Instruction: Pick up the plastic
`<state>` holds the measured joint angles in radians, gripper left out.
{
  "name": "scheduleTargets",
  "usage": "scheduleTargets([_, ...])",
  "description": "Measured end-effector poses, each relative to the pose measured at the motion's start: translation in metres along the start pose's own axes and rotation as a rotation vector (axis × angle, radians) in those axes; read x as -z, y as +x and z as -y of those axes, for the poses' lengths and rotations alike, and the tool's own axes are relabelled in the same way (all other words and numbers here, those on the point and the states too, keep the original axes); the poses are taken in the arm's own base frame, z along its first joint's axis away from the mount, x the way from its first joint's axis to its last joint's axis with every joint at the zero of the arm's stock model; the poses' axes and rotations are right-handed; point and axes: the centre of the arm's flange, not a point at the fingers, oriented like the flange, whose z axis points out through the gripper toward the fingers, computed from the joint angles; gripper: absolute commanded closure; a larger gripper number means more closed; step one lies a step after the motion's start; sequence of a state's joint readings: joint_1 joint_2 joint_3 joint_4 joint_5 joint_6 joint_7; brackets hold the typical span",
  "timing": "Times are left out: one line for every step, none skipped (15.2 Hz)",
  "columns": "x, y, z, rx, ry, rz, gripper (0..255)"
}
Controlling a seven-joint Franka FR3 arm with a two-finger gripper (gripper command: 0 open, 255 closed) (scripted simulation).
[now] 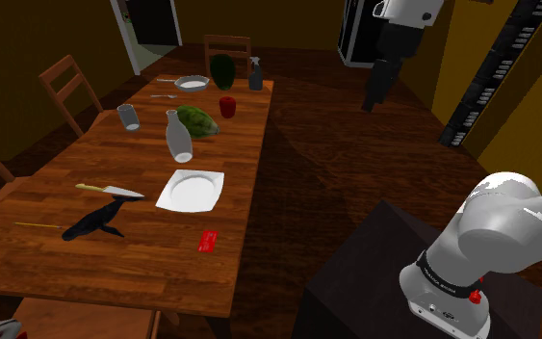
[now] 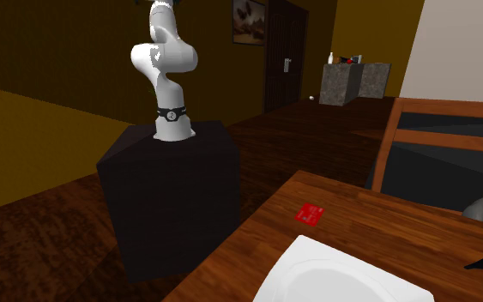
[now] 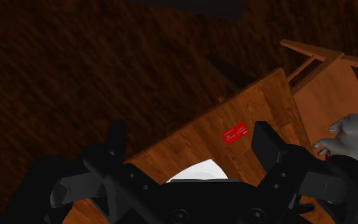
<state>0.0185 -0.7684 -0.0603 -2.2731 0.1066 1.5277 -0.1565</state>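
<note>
Black and two-fingered, the pincer (image 1: 372, 102) hangs high over the dark wooden floor (image 1: 307, 135), off the side of the long wooden table (image 1: 57, 183) and well apart from everything on it. Seen from the wrist, its fingers (image 3: 117, 137) stand wide apart with nothing between them but air, so it is released and grasps nothing. The task's thing is a small, flat red card (image 1: 207, 241) lying on the table near the edge that faces the stand (image 2: 175, 197). It sits close to the white plate (image 1: 191, 190) without touching it. From the wrist the red card (image 3: 234, 134) shows far beyond the fingertips, roughly between them, on the table's corner. In the second exterior view the card (image 2: 310, 214) carries a few faint marks on its face, but none can be read. A dark band (image 2: 171, 113) round the foot of the white arm (image 2: 164, 60) bears small pale lettering, likewise too small to make out.
</note>
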Motion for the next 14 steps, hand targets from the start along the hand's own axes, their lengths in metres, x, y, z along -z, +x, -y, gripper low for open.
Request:
scheduleTargets([0.0,0.0,0.0,0.0,0.0,0.0,0])
scheduleTargets([-0.004,0.004,0.003,-0.009,0.001,0.005,0])
scheduleTargets([-0.01,0.01,0.009,-0.023,0.003,0.012,0])
scheduleTargets([-0.018,0.014,0.015,-0.041,0.006,0.021,0])
scheduleTargets([-0.029,0.023,0.022,-0.059,0.008,0.031,0])
scheduleTargets([-0.039,0.029,0.028,-0.078,0.011,0.041,0])
scheduleTargets([-0.05,0.036,0.034,-0.098,0.014,0.051,0])
scheduleTargets([-0.059,0.042,0.04,-0.118,0.017,0.061,0])
scheduleTargets([-0.068,0.049,0.044,-0.138,0.019,0.071,0])
scheduleTargets([-0.077,0.058,0.05,-0.158,0.022,0.081,0])
scheduleTargets([-0.087,0.065,0.058,-0.178,0.025,0.092,0])
scheduleTargets([-0.097,0.072,0.065,-0.198,0.028,0.102,0])
scheduleTargets([-0.107,0.081,0.07,-0.218,0.031,0.112,0])
scheduleTargets([-0.116,0.089,0.076,-0.238,0.034,0.122,0])
